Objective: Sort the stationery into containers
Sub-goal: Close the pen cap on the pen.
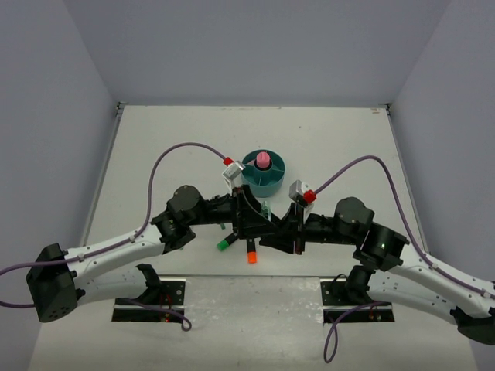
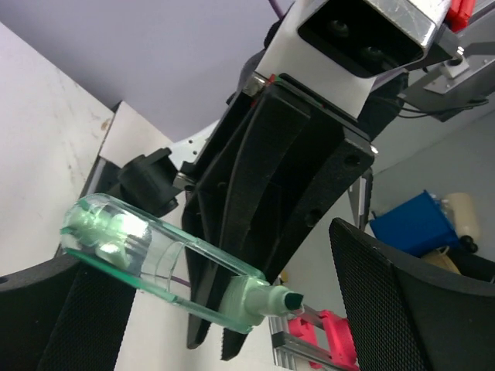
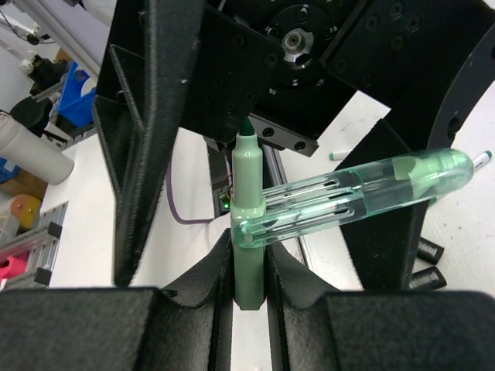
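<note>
Right gripper (image 3: 247,267) narrow, pinching an uncapped green highlighter (image 3: 247,193) upright in the air, its clear green cap (image 3: 363,189) lying crosswise against the barrel, left gripper (image 2: 240,309) spread wide either side of the cap, both just in front of the teal organizer (image 1: 267,184) with a pink-capped glue stick (image 1: 263,160) in its centre well.

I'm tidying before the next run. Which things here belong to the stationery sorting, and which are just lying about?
Job in hand: teal organizer, pink-capped glue stick in it, gripped green highlighter, clear green cap, green-capped pen, orange-capped pen.

Lying about, in the background: blue bin, white bottle, pink fixture.
</note>
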Robot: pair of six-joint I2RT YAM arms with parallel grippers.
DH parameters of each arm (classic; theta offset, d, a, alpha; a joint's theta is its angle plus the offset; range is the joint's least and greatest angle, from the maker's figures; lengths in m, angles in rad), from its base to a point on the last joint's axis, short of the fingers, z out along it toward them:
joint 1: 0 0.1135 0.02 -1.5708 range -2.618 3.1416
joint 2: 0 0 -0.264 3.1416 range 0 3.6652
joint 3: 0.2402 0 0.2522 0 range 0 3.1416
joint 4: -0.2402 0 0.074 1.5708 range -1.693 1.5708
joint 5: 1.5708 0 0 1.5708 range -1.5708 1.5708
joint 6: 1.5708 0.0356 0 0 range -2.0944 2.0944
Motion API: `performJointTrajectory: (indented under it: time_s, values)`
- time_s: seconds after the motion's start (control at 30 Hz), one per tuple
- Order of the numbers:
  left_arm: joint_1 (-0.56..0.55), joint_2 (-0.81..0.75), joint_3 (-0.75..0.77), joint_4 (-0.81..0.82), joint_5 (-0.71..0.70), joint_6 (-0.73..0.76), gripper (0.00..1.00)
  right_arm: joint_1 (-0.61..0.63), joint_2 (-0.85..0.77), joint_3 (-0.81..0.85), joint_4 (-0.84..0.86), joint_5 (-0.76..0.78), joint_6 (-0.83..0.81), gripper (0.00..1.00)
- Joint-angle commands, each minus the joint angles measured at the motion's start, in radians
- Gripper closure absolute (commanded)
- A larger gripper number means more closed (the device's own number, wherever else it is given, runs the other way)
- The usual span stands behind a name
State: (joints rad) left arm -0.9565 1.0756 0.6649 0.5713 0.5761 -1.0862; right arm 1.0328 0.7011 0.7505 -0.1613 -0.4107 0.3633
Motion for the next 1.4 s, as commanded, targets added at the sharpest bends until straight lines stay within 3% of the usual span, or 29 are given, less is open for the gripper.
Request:
performJointTrajectory:
  time_s: [0.0, 0.2, 0.43, 0.67, 0.9, 1.1, 1.37]
  values:
    - [-0.007, -0.024, -0.008, 0.103, 0.048, -0.066, 0.04, -0.002, 0.015, 0.028, 0.018, -0.01, -0.05, 1.0]
    - [-0.007, -0.099, 0.028, 0.007, 0.008, -0.022, 0.19, -0.002, -0.043, -0.043, 0.027, 0.03, -0.036, 1.0]
    - [-0.007, -0.135, 0.049, -0.057, -0.028, 0.028, 0.55, -0.002, -0.07, -0.055, 0.023, 0.066, 0.012, 1.0]
    - [-0.007, -0.133, 0.047, -0.107, -0.078, 0.089, 0.64, -0.002, -0.076, -0.069, 0.063, 0.065, 0.049, 1.0]
    - [-0.007, -0.085, 0.041, -0.083, -0.071, 0.113, 0.84, -0.003, -0.05, -0.04, 0.108, 0.044, 0.084, 1.0]
    - [-0.011, -0.066, 0.008, -0.034, -0.041, 0.155, 1.0, -0.004, -0.029, 0.038, 0.098, 0.175, 0.193, 1.0]
    - [-0.038, -0.06, -0.05, 0.005, -0.049, 0.204, 1.0, -0.002, 0.027, 0.155, 0.085, 0.237, 0.283, 1.0]
